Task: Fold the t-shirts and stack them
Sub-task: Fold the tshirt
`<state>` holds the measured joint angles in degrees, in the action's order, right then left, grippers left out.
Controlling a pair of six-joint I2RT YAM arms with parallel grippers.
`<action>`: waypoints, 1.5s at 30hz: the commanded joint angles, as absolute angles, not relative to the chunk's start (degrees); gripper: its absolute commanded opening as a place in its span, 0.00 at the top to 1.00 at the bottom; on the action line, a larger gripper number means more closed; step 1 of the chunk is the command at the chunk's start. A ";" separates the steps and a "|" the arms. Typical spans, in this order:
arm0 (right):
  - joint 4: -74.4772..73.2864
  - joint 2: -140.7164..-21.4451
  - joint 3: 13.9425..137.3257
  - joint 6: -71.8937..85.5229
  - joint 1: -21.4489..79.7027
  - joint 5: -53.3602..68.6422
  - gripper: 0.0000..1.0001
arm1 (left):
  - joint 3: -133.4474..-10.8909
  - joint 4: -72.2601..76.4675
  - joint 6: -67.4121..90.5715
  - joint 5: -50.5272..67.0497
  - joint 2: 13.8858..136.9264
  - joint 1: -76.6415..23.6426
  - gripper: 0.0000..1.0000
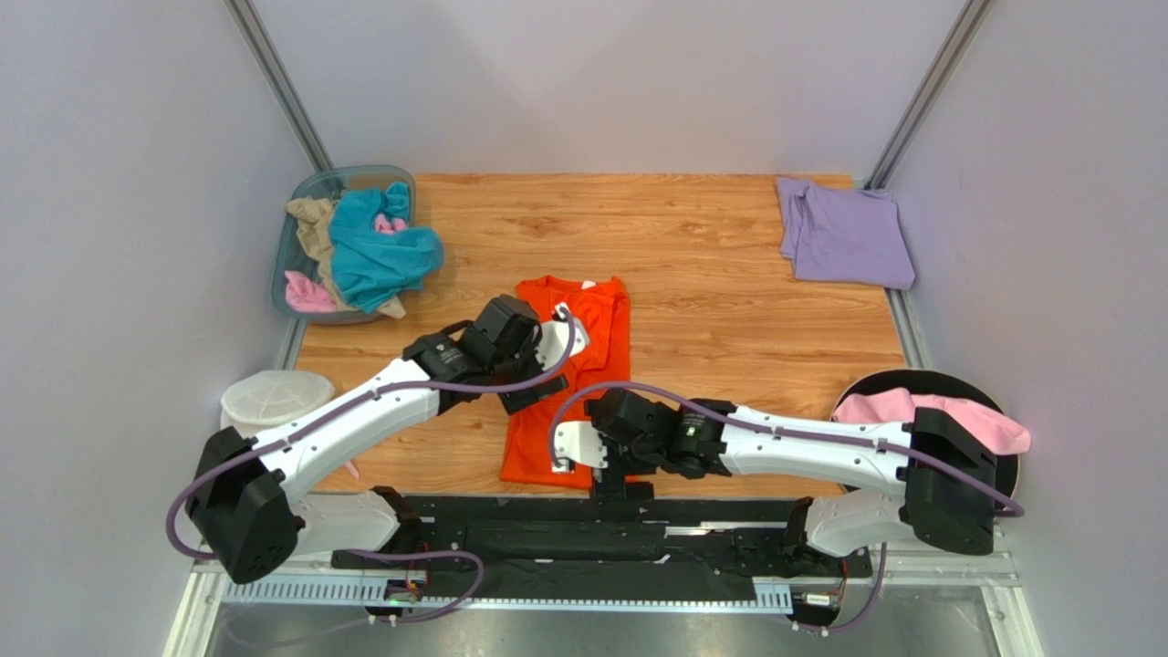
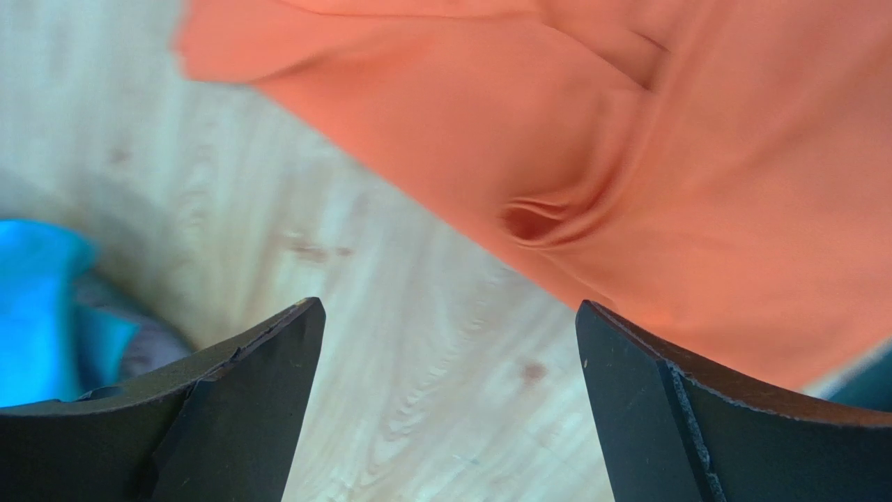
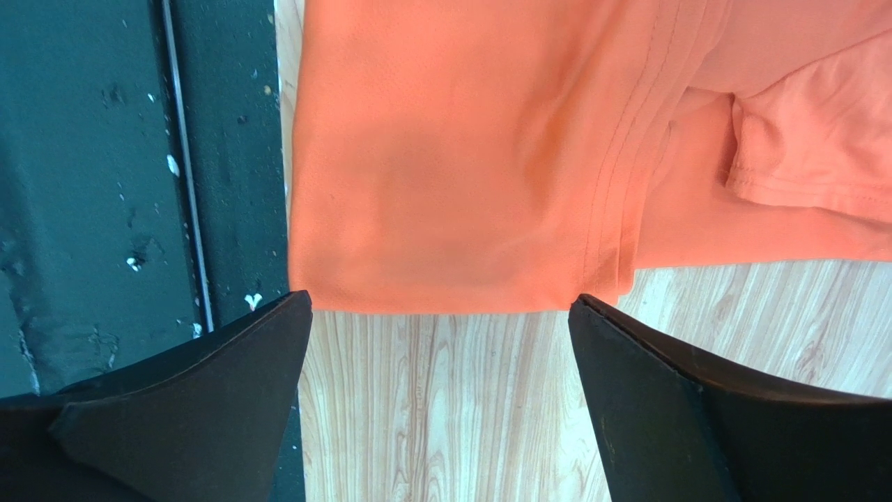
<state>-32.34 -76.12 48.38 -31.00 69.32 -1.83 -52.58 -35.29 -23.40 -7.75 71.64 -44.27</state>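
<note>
Orange short-sleeved cotton t-shirt lies in the middle of the wooden table, running lengthwise from the centre down to the near edge, its sides folded in to a narrow strip. Both arms are over it.

The left gripper hangs at the shirt's left edge, jaws spread wide and holding nothing. From its wrist camera, the left gripper frames bare wood, with the orange cloth filling the upper right and a small pucker pinched into it. A patch of teal shows at the far left of that view.

The right gripper sits low at the shirt's near hem, also parted and empty. Its wrist view shows the right gripper with the hem lying just beyond the two tips, stitching lines clear, and a black base plate to the left. Whether the tips touch cloth I cannot tell.

Elsewhere, a pale lavender t-shirt lies folded at the far right corner. A translucent green bin at the far left holds a teal shirt, a tan one and pink cloth. Another pink shirt drapes over a black round tray at the right, and a white round mesh pouch sits at the near left.
</note>
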 commanded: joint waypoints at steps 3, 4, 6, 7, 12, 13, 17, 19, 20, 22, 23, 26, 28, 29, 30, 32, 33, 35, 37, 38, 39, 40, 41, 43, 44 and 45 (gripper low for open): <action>-29.80 -82.68 53.61 -27.69 73.38 -2.81 0.00 | -53.51 -22.16 -26.98 -11.52 69.96 -35.52 0.01; -29.62 -83.57 54.05 -27.60 73.91 -3.16 0.00 | -54.13 -21.45 -27.59 -11.34 70.83 -34.55 0.01; -29.10 -85.85 55.37 -27.60 75.41 -3.08 0.00 | -56.24 -19.95 -27.77 -10.90 72.15 -32.44 0.01; -29.09 -86.48 55.81 -27.60 75.76 -2.73 0.00 | -56.95 -19.86 -27.60 -10.38 73.46 -32.00 0.01; -28.83 -89.38 57.13 -27.33 77.34 -2.28 0.00 | -58.80 -19.42 -26.72 -7.30 76.64 -31.64 0.01; -28.74 -89.56 56.95 -27.33 77.52 -2.46 0.00 | -58.80 -19.25 -26.72 -7.38 77.68 -31.64 0.01; -28.48 -90.44 56.78 -28.03 77.52 -2.55 0.01 | -58.54 -18.46 -27.07 -7.91 78.84 -31.64 0.01; -28.21 -90.35 56.34 -29.35 77.52 -2.81 0.01 | -58.45 -18.46 -26.98 -7.56 78.92 -31.64 0.01; -28.13 -90.35 56.25 -29.70 77.52 -2.81 0.02 | -58.45 -18.54 -26.98 -7.47 78.93 -31.64 0.01; -27.86 -90.35 55.99 -30.84 77.43 -2.64 0.02 | -58.27 -18.37 -26.98 -7.38 79.10 -31.64 0.01; -27.69 -90.44 55.90 -31.20 77.17 -2.55 0.03 | -58.18 -18.11 -26.98 -7.38 79.28 -31.64 0.01; -27.07 -90.88 56.07 -31.99 76.38 -2.20 0.04 | -57.83 -17.76 -27.16 -7.38 79.72 -31.64 0.01; -27.07 -91.23 56.16 -32.34 75.85 -1.76 0.04 | -57.66 -17.49 -27.42 -7.38 80.24 -31.64 0.01; -26.98 -91.32 56.08 -32.60 75.41 -1.58 0.05 | -57.57 -17.40 -27.51 -7.38 80.42 -31.64 0.01; -26.81 -91.58 55.99 -32.87 75.24 -1.58 0.05 | -57.48 -17.23 -27.60 -7.30 80.68 -31.64 0.01; -26.46 -92.02 55.81 -33.39 74.54 -1.15 0.07 | -57.22 -16.88 -27.60 -7.38 81.12 -31.64 0.01; -26.46 -92.20 55.81 -33.57 74.18 -1.14 0.08 | -57.04 -16.70 -27.68 -7.38 81.30 -31.64 0.00; -26.37 -92.72 55.99 -34.19 73.22 -0.79 0.10 | -56.60 -16.26 -27.86 -7.29 81.65 -31.64 0.01; -26.37 -93.08 56.07 -34.45 72.51 0.95 0.11 | -56.43 -15.91 -27.95 -7.38 81.91 -31.64 0.01; -26.28 -93.60 56.16 -34.54 72.25 1.14 0.12 | -56.25 -15.73 -27.95 -7.38 82.00 -31.64 0.01; -26.11 -93.69 56.25 -34.63 72.16 1.32 0.12 | -56.16 -15.47 -28.21 -7.47 82.09 -31.64 0.01; -26.02 -93.87 56.25 -34.63 72.07 1.58 0.12 | -56.08 -15.38 -28.21 -7.47 82.09 -31.64 0.01; -26.02 -94.22 56.25 -34.54 72.07 1.76 0.13 | -55.99 -15.38 -28.30 -7.56 82.26 -31.64 0.01; -25.93 -94.57 56.16 -34.10 72.07 2.63 0.13 | -55.90 -15.29 -28.30 -7.56 82.18 -31.64 0.01; -26.01 -94.92 56.16 -33.84 72.07 2.98 0.14 | -55.81 -15.21 -28.39 -7.56 82.35 -31.64 0.01; -25.93 -95.18 55.99 -33.75 71.98 3.42 0.14 | -55.72 -15.12 -28.48 -7.65 82.44 -31.64 0.01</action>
<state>-28.18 -94.19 54.81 -33.47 72.07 0.67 -56.01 -17.32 -27.44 -8.21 81.97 -31.59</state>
